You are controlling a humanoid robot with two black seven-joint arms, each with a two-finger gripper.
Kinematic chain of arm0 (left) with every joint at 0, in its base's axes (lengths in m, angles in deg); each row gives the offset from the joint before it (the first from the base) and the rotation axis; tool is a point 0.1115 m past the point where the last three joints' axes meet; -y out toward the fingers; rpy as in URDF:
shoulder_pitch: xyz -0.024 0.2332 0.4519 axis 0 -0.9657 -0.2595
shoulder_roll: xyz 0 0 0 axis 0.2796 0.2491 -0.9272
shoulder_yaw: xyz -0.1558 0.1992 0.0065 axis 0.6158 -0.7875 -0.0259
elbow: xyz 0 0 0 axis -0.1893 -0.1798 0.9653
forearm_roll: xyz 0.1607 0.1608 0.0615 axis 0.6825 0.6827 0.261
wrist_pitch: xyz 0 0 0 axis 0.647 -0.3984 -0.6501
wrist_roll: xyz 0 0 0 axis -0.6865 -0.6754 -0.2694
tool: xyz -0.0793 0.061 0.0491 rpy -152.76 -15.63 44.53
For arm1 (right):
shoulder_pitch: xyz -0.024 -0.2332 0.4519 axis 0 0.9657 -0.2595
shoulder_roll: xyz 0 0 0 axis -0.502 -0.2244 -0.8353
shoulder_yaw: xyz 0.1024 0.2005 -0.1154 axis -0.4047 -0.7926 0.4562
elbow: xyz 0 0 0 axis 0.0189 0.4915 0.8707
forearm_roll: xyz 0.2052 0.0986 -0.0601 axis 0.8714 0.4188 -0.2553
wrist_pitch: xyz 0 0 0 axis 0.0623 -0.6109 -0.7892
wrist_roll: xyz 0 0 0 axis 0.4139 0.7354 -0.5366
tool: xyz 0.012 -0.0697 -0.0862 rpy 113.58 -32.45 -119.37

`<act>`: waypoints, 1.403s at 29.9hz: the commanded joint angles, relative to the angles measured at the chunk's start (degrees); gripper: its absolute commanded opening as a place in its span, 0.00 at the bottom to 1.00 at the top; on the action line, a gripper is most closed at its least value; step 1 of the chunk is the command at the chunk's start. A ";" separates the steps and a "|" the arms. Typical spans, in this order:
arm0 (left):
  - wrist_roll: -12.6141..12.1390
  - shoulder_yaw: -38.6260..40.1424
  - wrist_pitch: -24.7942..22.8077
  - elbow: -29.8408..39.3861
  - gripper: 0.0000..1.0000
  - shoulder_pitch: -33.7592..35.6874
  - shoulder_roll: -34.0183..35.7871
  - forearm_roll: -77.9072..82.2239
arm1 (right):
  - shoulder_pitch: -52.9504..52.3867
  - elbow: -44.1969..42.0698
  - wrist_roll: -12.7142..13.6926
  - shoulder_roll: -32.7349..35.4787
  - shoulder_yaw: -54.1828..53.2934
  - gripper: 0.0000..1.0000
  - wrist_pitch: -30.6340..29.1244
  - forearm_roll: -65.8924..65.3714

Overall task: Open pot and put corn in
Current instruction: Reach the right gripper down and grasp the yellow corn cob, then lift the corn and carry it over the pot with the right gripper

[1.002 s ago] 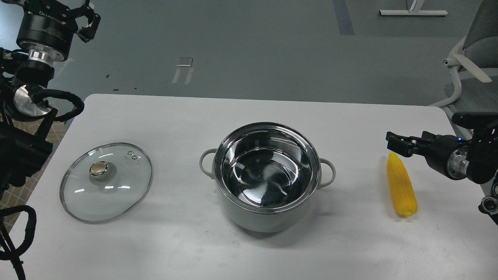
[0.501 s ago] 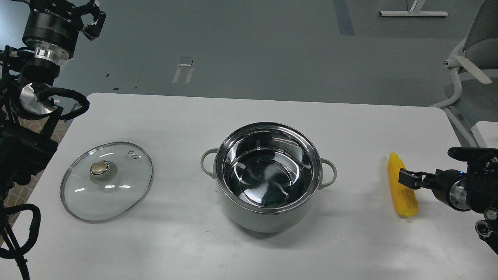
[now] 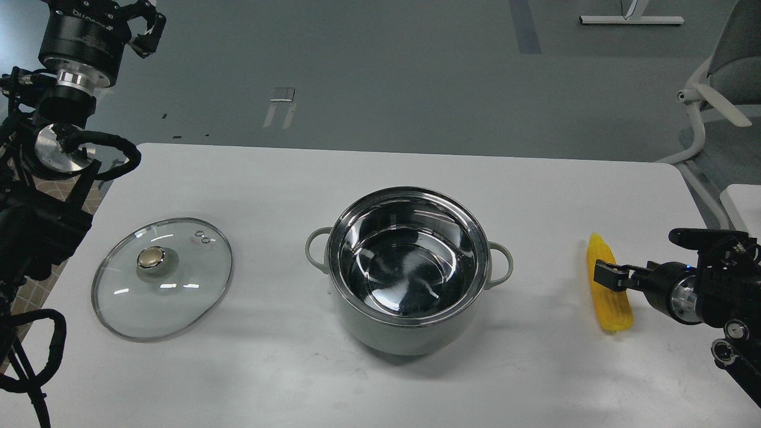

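Observation:
The pot (image 3: pixel 409 333) stands uncovered at the middle of the white table (image 3: pixel 380 172), its shiny steel inside empty. The yellow corn (image 3: pixel 611 312) lies on the table to the pot's right, tip pointing away from me. My right gripper (image 3: pixel 607 276) comes in low from the right and sits over the cob's middle, touching it; its fingers overlap the cob and I cannot tell their gap. My left gripper (image 3: pixel 142 27) is raised high at the top left, off the table, fingers spread and empty.
The glass lid (image 3: pixel 162 278) with its gold knob lies flat on the table left of the pot. An office chair (image 3: pixel 728 89) stands beyond the table's right corner. Grey floor lies behind the table.
My right gripper dropped from above the corn's tip down onto the cob's middle, and the cob shifted slightly left. My left arm drifted a little up and right.

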 commanded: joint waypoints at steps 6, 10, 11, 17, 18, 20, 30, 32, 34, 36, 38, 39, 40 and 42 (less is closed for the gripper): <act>0.00 -0.01 0.00 -0.02 0.97 0.38 -0.31 0.17 | -0.03 -1.16 -0.02 -2.72 0.40 0.89 0.01 -0.09; 0.00 -0.01 0.00 -0.11 0.97 0.29 -0.22 0.17 | -0.11 -3.26 -0.02 -5.09 0.40 0.75 0.01 -0.09; 0.00 -0.01 0.00 -0.11 0.97 0.21 -0.31 0.17 | -0.11 -3.70 -0.02 -5.71 0.40 0.74 0.01 -0.09; 0.00 -0.01 0.00 -0.11 0.97 0.12 -0.22 0.26 | -0.03 -3.36 0.16 -5.36 0.49 0.46 0.01 -0.09; 0.00 -0.01 0.00 -0.11 0.97 0.03 -0.31 0.26 | -0.03 -3.36 0.16 -5.19 0.49 0.37 0.01 -0.09; 0.00 -0.01 0.00 -0.11 0.97 0.03 -0.31 0.17 | -0.03 -3.27 0.16 -4.84 0.49 0.24 0.01 0.00; 0.00 -0.01 1.23 -0.02 0.97 0.38 -0.40 0.17 | -0.29 2.95 -0.19 -3.16 -6.26 0.00 0.01 0.97; 0.00 -0.01 1.14 -0.02 0.97 0.38 -0.49 0.17 | -0.64 7.08 -0.20 -3.25 -8.73 0.00 0.01 1.05; 0.00 -0.01 1.23 -0.02 0.97 0.29 -0.57 0.17 | -2.74 10.26 -0.20 -3.34 -9.53 0.00 0.01 2.02; 0.00 -0.01 1.23 0.07 0.97 0.29 -0.75 0.17 | -6.07 13.33 -0.20 -3.25 -9.01 0.00 0.01 4.12; 0.00 -0.01 1.32 0.15 0.97 0.38 -1.19 0.17 | -8.62 15.70 -0.20 -3.78 -8.05 0.00 0.01 5.44; 0.00 -0.01 1.40 0.50 0.97 0.38 -1.28 0.17 | -10.03 17.11 -0.20 -5.87 -6.30 0.00 0.01 5.54; 0.00 -0.01 1.40 0.68 0.97 0.38 -1.28 0.17 | -10.92 17.99 -0.20 -7.28 -5.24 0.00 0.01 5.54; 0.00 -0.09 1.40 1.12 0.97 0.38 -1.28 0.26 | -12.50 19.84 0.15 -10.98 -2.16 0.00 0.01 5.45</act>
